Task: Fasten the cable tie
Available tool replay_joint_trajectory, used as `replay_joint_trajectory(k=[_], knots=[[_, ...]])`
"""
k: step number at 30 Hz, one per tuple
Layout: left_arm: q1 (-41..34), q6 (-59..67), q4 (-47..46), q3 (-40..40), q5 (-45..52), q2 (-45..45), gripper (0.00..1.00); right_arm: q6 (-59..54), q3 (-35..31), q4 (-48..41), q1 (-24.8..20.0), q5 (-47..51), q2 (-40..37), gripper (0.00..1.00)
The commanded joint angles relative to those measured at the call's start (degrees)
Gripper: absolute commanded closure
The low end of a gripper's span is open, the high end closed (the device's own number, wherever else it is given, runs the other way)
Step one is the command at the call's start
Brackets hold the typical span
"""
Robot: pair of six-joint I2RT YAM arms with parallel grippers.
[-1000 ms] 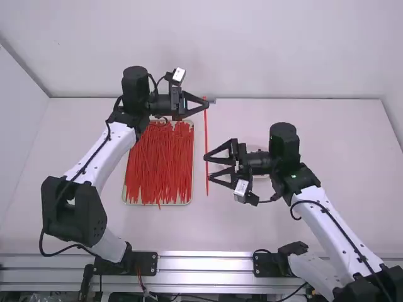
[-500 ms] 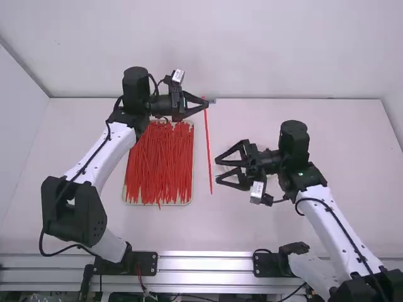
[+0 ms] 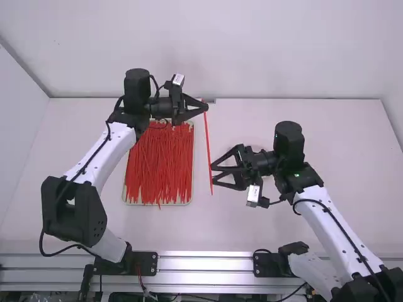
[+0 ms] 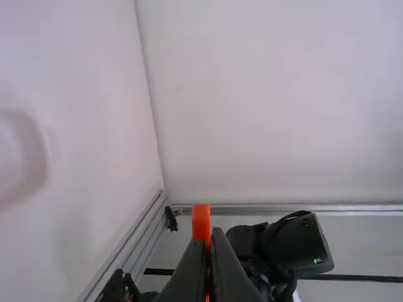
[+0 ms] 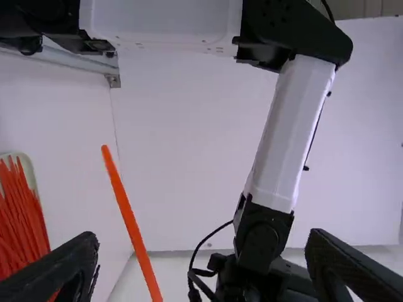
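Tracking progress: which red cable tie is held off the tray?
The single tie hanging from the left hand beside the tray; the other ties lie piled on it.

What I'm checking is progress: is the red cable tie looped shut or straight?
Straight. The cable tie runs as one line from the shut left pincer, its other end free near the open right pincer.

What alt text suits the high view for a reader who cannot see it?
The left pincer holds a red cable tie by one end, beside a tray of more ties; the right pincer is open at the tie's free end.
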Motion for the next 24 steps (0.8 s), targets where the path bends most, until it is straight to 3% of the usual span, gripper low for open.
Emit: replay_joint_trajectory(k=[1, 2, 3, 5, 12, 19, 21, 24], knots=[[-0.2, -0.4, 0.1, 1.3, 0.8, -0.2, 0.98, 0.3, -0.4, 0.1, 0.1, -0.6, 0.3, 0.21], [-0.7, -0.5, -0.3, 1.3, 1.0, -0.2, 0.98, 0.3, -0.4, 0.2, 0.0, -0.6, 0.3, 0.31], [-0.8, -0.5, -0.3, 1.3, 1.0, -0.2, 0.98, 0.3, -0.4, 0.3, -0.1, -0.6, 0.3, 0.34], [-1.8, -0.7, -0.8, 1.3, 0.7, -0.2, 0.98, 0.2, -0.4, 0.4, -0.1, -0.6, 0.3, 0.49], [-3.8, -0.8, 0.7, 1.3, 0.0, -0.2, 0.98, 0.0, -0.4, 0.4, -0.1, -0.6, 0.3, 0.48], [-4.0, -0.8, 0.6, 1.3, -1.0, -0.2, 0.98, 0.5, -0.4, 0.2, -0.8, -2.0, 0.3, 0.84], [-3.7, -0.8, 0.7, 1.3, -1.0, -0.2, 0.98, 0.5, -0.4, 0.2, -0.7, -2.3, 0.3, 0.99], [-3.9, -0.5, 0.7, 1.3, -1.1, -0.2, 0.98, 0.5, -0.4, 0.0, -0.3, -2.3, 0.3, 1.0]])
